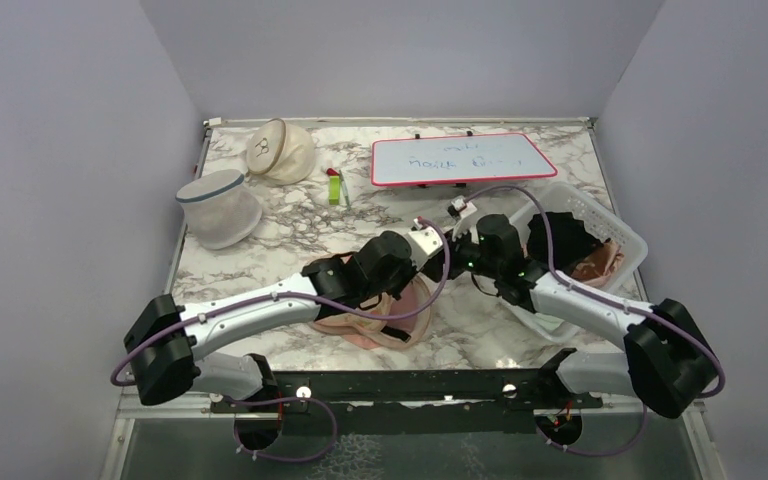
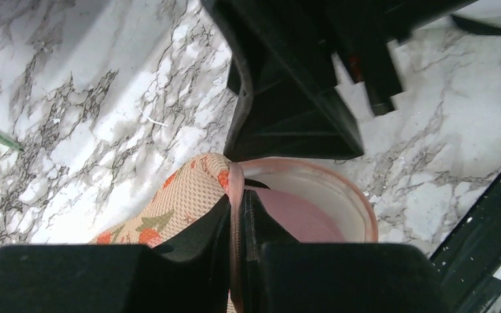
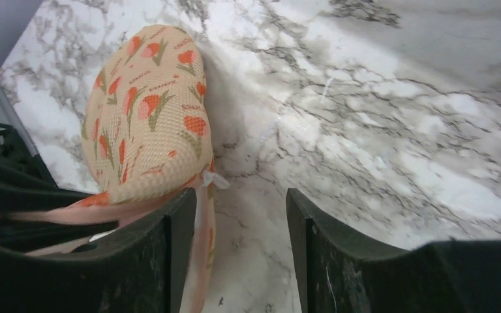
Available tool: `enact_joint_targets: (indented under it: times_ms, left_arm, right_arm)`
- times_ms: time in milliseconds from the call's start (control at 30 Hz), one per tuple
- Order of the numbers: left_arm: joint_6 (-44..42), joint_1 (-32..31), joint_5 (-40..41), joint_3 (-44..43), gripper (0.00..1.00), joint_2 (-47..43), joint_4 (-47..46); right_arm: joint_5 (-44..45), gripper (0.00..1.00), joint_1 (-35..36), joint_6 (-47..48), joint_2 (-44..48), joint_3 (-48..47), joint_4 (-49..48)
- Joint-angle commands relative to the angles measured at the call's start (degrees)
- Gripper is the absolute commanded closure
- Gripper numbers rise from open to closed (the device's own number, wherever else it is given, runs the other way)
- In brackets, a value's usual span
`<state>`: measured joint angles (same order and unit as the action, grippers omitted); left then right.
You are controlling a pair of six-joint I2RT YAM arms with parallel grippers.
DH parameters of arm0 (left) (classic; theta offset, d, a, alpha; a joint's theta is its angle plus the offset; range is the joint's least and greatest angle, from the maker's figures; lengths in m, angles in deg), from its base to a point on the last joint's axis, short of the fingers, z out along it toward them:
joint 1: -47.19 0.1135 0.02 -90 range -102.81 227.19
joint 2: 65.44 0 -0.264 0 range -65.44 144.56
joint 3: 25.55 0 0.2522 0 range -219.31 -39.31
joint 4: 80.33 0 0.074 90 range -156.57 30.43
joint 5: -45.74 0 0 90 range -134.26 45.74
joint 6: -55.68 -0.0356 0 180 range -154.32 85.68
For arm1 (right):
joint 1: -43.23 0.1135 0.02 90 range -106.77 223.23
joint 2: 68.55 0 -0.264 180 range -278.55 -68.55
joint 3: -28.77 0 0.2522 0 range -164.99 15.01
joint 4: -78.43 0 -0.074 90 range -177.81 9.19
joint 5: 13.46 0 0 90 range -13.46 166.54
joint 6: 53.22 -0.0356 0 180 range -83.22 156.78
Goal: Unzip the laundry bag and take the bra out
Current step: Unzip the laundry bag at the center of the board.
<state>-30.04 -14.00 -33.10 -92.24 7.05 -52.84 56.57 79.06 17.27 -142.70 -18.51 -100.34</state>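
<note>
The laundry bag point(image 1: 375, 320), peach-pink mesh with red flowers, lies on the marble table near the front middle. My left gripper point(image 2: 238, 199) is shut on the bag's pink zipper rim and holds the mouth open; in the top view it point(image 1: 397, 285) stands over the bag. The pale inside of the bag point(image 2: 319, 189) shows, with a pink padded surface point(image 2: 297, 218) in it that may be the bra; I cannot tell for sure. My right gripper point(image 3: 241, 215) is open and empty, just beside the bag's floral end point(image 3: 147, 111), with a strip of bag edge against its left finger point(image 3: 176, 228).
A white mesh cylinder point(image 1: 218, 208) and a cream dome bag point(image 1: 280, 150) stand at the back left. A green marker point(image 1: 334, 187) and a red-framed whiteboard point(image 1: 460, 158) lie at the back. A clear bin point(image 1: 625, 232) with dark and brownish-pink garments is at the right.
</note>
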Motion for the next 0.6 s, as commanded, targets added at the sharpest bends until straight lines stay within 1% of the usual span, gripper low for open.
enact_joint_targets:
  times_ms: [0, 100, 133, 200, 267, 300, 333, 400, 467, 567]
  left_arm:
    - [-0.90, 0.76, 3.51, -2.72, 0.98, 4.85, -0.71]
    - [-0.96, 1.76, 3.36, -4.35, 0.94, 8.50, -1.23]
    - [-1.08, 2.14, 3.41, -5.02, 0.92, 9.57, -1.29]
    - [-1.28, 3.17, 3.65, -6.66, 0.84, 11.72, -1.12]
    - [-1.22, 4.24, 3.68, -8.48, 0.82, 13.22, -0.90]
    - [-0.97, 4.70, 3.64, -9.10, 0.82, 13.62, -0.90]
    - [-0.74, 5.15, 3.42, -9.71, 0.82, 13.93, -0.88]
    - [-0.65, 5.93, 2.40, -10.32, 0.83, 14.02, -1.16]
    - [-0.55, 6.52, 1.42, -10.44, 0.83, 14.03, -1.57]
    - [0.29, 7.14, 1.08, -10.41, 0.83, 14.01, -1.97]
  right_arm:
    - [10.83, 0.43, -0.81, -1.02, 7.86, 1.18, 10.27]
    - [11.88, 0.38, -0.94, -1.30, 13.05, 1.79, 13.52]
    - [11.66, 0.37, -1.02, -1.18, 14.11, 1.54, 14.86]
    - [10.51, 0.36, -1.03, -0.88, 15.39, 1.19, 17.13]
    - [8.87, 0.34, -1.03, -0.69, 16.01, 1.35, 18.29]
    - [7.77, 0.32, -1.03, -0.65, 16.25, 1.62, 18.62]
    - [5.91, 0.29, -1.03, -0.46, 16.61, 2.07, 18.59]
    - [-1.05, 0.24, -0.99, 1.41, 16.83, 3.35, 16.43]
    - [-7.47, 0.22, -0.94, 0.50, 15.98, 5.02, 13.63]
    - [-12.29, 0.21, -0.29, -1.68, 14.53, 7.61, 9.43]
